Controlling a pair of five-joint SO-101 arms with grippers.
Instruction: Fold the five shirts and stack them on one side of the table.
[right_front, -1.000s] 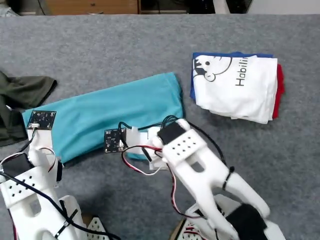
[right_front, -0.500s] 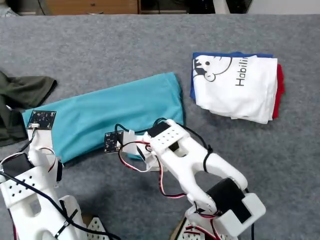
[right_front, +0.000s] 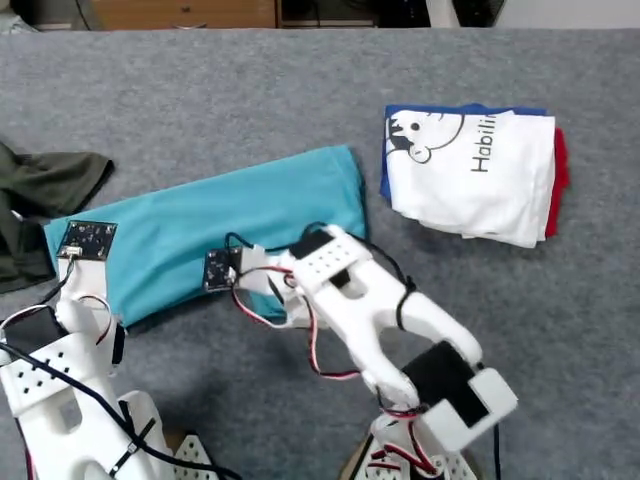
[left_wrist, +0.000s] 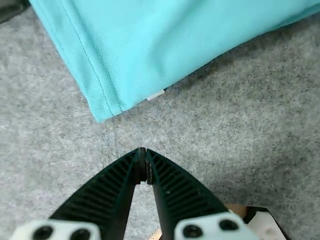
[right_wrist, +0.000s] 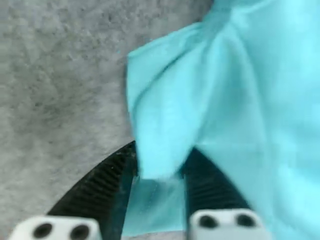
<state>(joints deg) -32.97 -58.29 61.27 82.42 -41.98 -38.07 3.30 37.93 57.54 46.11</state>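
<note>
A teal shirt (right_front: 220, 225), folded into a long strip, lies slanted across the table's middle. My right gripper (right_front: 262, 290) sits at its near edge. In the right wrist view this gripper (right_wrist: 161, 150) is closing on a bunched flap of the teal shirt (right_wrist: 240, 90). My left gripper (left_wrist: 145, 165) is shut on nothing, just above the grey table beside the teal shirt's corner (left_wrist: 107, 107); in the high view it (right_front: 112, 335) is at the strip's left end. A folded stack (right_front: 475, 170), white on top of blue and red, lies at the right. A dark green shirt (right_front: 40, 195) lies crumpled at the left edge.
Grey cloth covers the table (right_front: 560, 320). Bare room lies at the far side and the near right. Wooden furniture (right_front: 180, 12) stands beyond the far edge.
My right arm has swung its elbow left and toward the far side, and its gripper has shifted a little left along the teal shirt's near edge. The left arm has kept still.
</note>
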